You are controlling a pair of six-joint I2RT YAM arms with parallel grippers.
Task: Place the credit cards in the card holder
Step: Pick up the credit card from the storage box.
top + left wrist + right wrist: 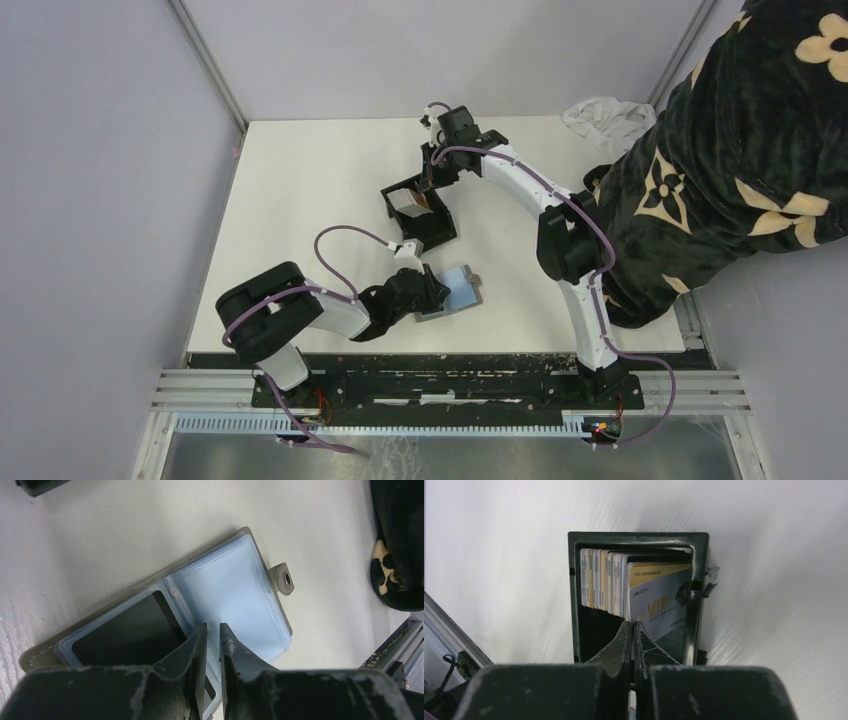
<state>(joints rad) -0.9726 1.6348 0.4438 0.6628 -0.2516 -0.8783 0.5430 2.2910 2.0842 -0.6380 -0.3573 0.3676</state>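
The black card holder point(437, 232) stands at mid-table and holds an upright stack of cards point(599, 580). At the front of the stack are a tan-gold credit card point(659, 572) and a silver credit card point(659, 605) marked VIP, which sits tilted. My right gripper point(631, 625) reaches into the holder point(639, 537) from behind point(432, 180) and is shut on the silver card's lower corner. Nearer the arms lies an open blue plastic-sleeved wallet point(460, 290). My left gripper point(212, 630) is shut on a leaf of its sleeves point(235, 590), and something dark fills the left pocket.
A black blanket with a tan flower pattern point(740, 150) covers the table's right side and shows at the edge of the left wrist view point(397, 545). A crumpled white cloth point(605, 115) lies at the back right. A metal rail point(450, 385) runs along the near edge.
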